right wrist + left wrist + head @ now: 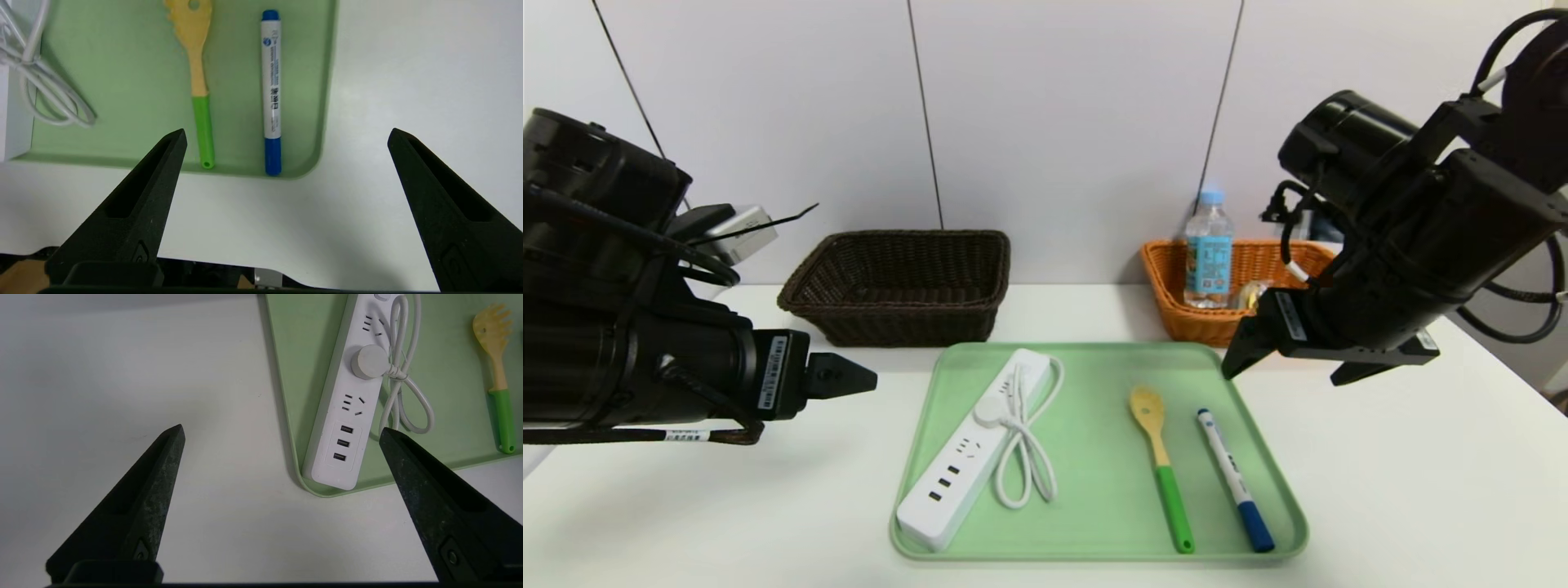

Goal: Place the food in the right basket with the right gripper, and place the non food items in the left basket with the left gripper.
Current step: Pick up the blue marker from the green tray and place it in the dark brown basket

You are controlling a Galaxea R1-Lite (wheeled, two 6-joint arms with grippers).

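My right gripper (1282, 351) hangs beside the orange basket (1176, 318), fingers wide and empty; the bottle (1207, 253) stands inside. My left gripper (849, 377), fingers wide, faces the power strip (968, 457) on the tray (1094, 465). Its loose cord (1025, 441) could snag or drag on lifting.

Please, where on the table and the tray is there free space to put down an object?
Free: the table right of the green tray, the table left of the tray in front of the dark basket, and the tray strip between power strip and spoon. Crowded: spoon beside marker; the orange basket holds a bottle.
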